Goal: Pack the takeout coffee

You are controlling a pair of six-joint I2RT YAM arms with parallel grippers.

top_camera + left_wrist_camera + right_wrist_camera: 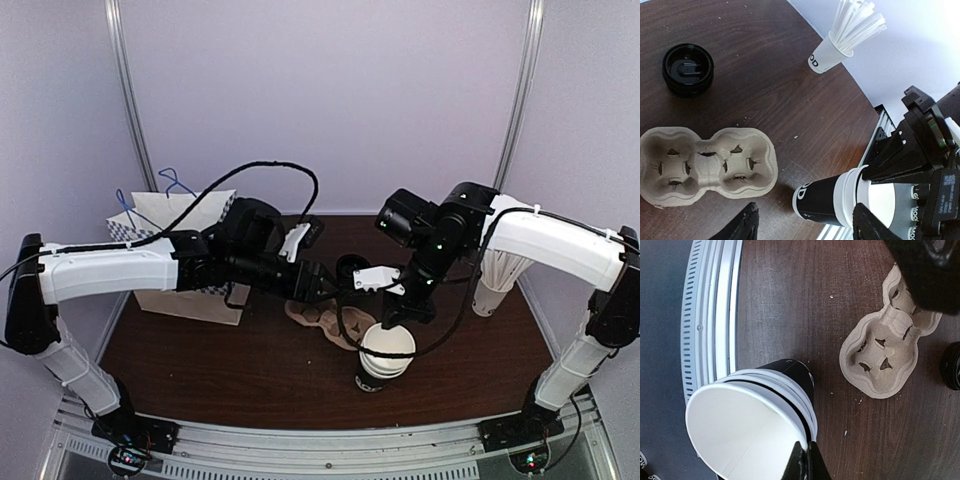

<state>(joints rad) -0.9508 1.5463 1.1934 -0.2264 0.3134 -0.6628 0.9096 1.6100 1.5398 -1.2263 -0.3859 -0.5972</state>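
Left gripper (806, 206): fingers spread wide with nothing between the pads. From my left wrist camera it hangs over the table (765, 75), with the cardboard cup carrier (765, 165) below and to one side.

Right gripper (806, 461): pinched fully together on the rim of the top cup in the stack of cups (752, 425). One finger is inside the white wall and the other outside. The stack stands upright near the front edge of the table, close to the carrier but not touching it.

Pile of black cup lids: on the table. It is on the far side of the carrier and apart from it. Neither gripper touches it. In the overhead view it sits just past the left gripper's tip, between the two wrists. In the right wrist view only its edge shows at the frame border.

Other items: a white cup of straws (826, 54) at the far right of the table, well apart from the stack. A paper bag (165, 215) with blue handles stands at the far left, behind my left arm.
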